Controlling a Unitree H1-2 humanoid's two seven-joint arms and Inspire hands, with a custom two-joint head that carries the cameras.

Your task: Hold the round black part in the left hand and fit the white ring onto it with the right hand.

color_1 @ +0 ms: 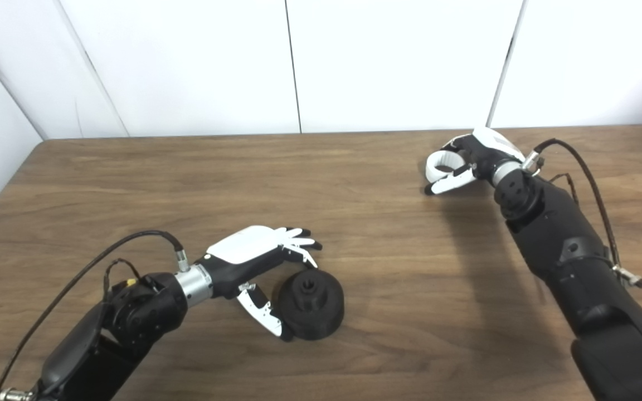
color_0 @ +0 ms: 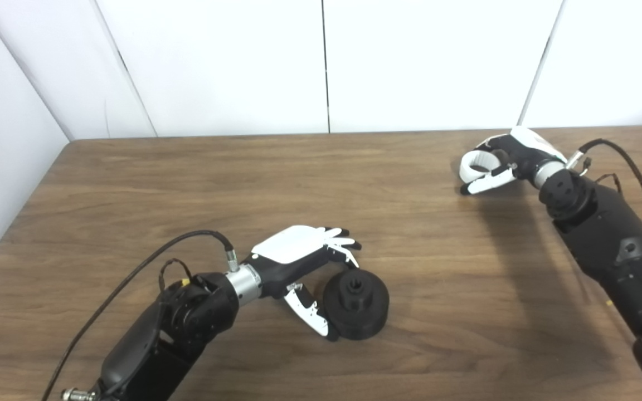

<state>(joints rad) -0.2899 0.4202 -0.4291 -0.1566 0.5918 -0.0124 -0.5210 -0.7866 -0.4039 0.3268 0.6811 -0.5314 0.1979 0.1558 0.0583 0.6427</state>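
The round black part (color_0: pixel 357 303) rests on the wooden table (color_0: pixel 243 184) at the near centre, with a small raised hub on top. My left hand (color_0: pixel 298 253) is beside it. Its fingers (color_0: pixel 340 242) stretch out straight over the part's far left edge, and its thumb (color_0: pixel 312 314) lies against the near left side. The grasp is not closed. At the far right, my right hand (color_0: pixel 513 156) is part open around the white ring (color_0: pixel 477 162), which lies between fingers and thumb, with its opening facing left. A shadow lies on the table beneath that hand.
White wall panels (color_0: pixel 321 61) stand right behind the table's far edge. The table's left edge (color_0: pixel 14 223) runs along a side wall. Cables loop off both forearms (color_0: pixel 633 172).
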